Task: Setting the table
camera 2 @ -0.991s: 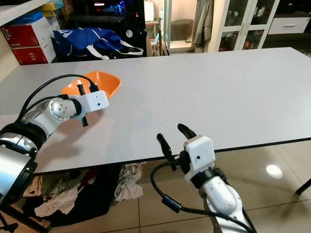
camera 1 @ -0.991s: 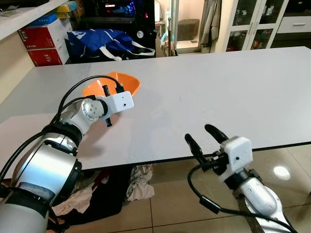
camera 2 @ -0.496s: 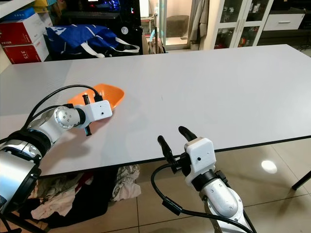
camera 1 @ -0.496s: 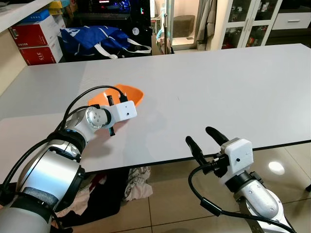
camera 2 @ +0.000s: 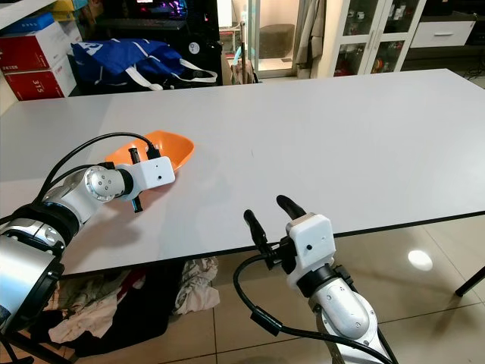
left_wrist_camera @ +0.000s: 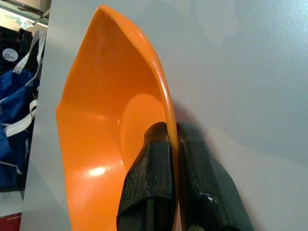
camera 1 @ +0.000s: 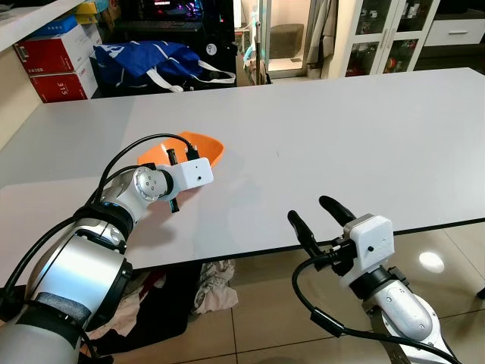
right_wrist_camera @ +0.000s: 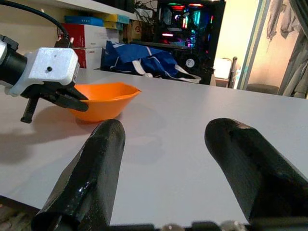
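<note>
Orange bowl (camera 2: 155,149) on tabletop (camera 2: 318,129), on its left side, about midway front to back. Left pincer (left_wrist_camera: 174,139) pinching bowl's rim, likely to position it. Right pincer (right_wrist_camera: 168,159) spread, idle off tabletop's front edge.

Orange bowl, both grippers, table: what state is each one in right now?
Orange bowl: upright on the table, rim pinched by the left gripper.
Left gripper: shut on the bowl's rim, one finger inside, one outside.
Right gripper: open, holding nothing, at the table's near edge.
Table: bare apart from the bowl.
</note>
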Available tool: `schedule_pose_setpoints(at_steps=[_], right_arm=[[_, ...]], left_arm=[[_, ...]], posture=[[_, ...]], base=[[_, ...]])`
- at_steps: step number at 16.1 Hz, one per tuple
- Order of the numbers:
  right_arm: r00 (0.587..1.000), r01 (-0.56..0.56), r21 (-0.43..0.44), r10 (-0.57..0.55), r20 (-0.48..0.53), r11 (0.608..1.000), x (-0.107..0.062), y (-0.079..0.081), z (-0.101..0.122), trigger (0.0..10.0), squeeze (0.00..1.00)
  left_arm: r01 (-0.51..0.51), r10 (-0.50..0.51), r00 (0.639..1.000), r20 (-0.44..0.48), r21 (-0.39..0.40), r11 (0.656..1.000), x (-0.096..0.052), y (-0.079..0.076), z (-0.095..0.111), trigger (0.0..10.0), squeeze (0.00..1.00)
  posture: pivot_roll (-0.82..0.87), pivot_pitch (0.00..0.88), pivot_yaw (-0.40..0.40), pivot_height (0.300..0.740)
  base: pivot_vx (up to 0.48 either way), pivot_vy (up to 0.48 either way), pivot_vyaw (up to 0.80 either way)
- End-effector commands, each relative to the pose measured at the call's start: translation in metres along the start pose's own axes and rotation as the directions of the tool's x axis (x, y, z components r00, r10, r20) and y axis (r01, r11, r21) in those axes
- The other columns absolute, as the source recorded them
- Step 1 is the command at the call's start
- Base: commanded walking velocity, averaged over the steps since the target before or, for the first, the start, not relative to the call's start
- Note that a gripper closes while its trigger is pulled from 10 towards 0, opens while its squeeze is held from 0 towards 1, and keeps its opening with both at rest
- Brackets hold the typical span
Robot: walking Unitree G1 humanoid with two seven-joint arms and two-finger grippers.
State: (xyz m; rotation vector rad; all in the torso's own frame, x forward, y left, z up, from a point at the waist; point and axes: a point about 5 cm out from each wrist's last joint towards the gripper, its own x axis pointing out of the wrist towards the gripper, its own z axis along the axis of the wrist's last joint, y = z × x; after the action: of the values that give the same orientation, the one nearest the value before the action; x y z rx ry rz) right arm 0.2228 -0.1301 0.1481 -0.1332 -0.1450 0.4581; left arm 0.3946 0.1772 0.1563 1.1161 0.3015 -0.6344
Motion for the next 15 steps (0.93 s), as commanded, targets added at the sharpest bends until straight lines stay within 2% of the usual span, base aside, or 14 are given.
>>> schedule_pose_setpoints(at_steps=[1, 2, 3, 4, 5, 15], right_arm=[[1.000, -0.002, 0.000, 0.002, -0.001, 1.000, 0.002, 0.001, 0.002, 10.0, 0.00], [1.000, -0.003, 0.001, 0.003, 0.000, 1.000, 0.003, 0.002, 0.002, 10.0, 0.00], [1.000, -0.003, 0.002, 0.003, 0.001, 1.000, 0.003, 0.002, 0.002, 10.0, 0.00], [1.000, -0.003, 0.002, 0.003, 0.000, 1.000, 0.003, 0.002, 0.002, 10.0, 0.00], [1.000, -0.003, 0.003, 0.003, -0.001, 1.000, 0.003, 0.002, 0.001, 10.0, 0.00], [1.000, -0.005, 0.006, 0.005, -0.012, 1.000, 0.004, 0.003, -0.002, 10.0, 0.00]], left_arm=[[-0.022, 0.021, 1.000, 0.016, 0.020, 1.000, -0.001, 0.005, 0.005, 10.0, 0.07], [-0.014, 0.013, 1.000, 0.016, 0.022, 1.000, 0.000, 0.003, 0.005, 10.0, 0.40], [-0.008, 0.008, 1.000, 0.015, 0.025, 1.000, 0.000, 0.002, 0.005, 10.0, 0.42], [-0.004, 0.003, 1.000, 0.013, 0.030, 1.000, 0.001, 0.000, 0.004, 10.0, 0.79], [-0.001, 0.001, 1.000, 0.012, 0.032, 0.999, 0.001, 0.000, 0.004, 10.0, 1.00], [0.055, -0.056, 0.998, 0.018, 0.050, 0.997, 0.005, -0.013, 0.005, 10.0, 1.00]], posture=[[-0.19, 0.029, 0.085, 0.740], [-0.19, 0.029, 0.086, 0.740], [-0.19, 0.030, 0.086, 0.740], [-0.19, 0.032, 0.086, 0.740], [-0.19, 0.033, 0.086, 0.740], [-0.18, 0.038, 0.086, 0.740]], base=[[0.000, 0.000, 0.00], [0.000, 0.000, 0.00], [0.000, 0.000, 0.00], [0.000, 0.000, 0.00], [0.000, 0.000, 0.00], [0.000, 0.000, 0.00]])
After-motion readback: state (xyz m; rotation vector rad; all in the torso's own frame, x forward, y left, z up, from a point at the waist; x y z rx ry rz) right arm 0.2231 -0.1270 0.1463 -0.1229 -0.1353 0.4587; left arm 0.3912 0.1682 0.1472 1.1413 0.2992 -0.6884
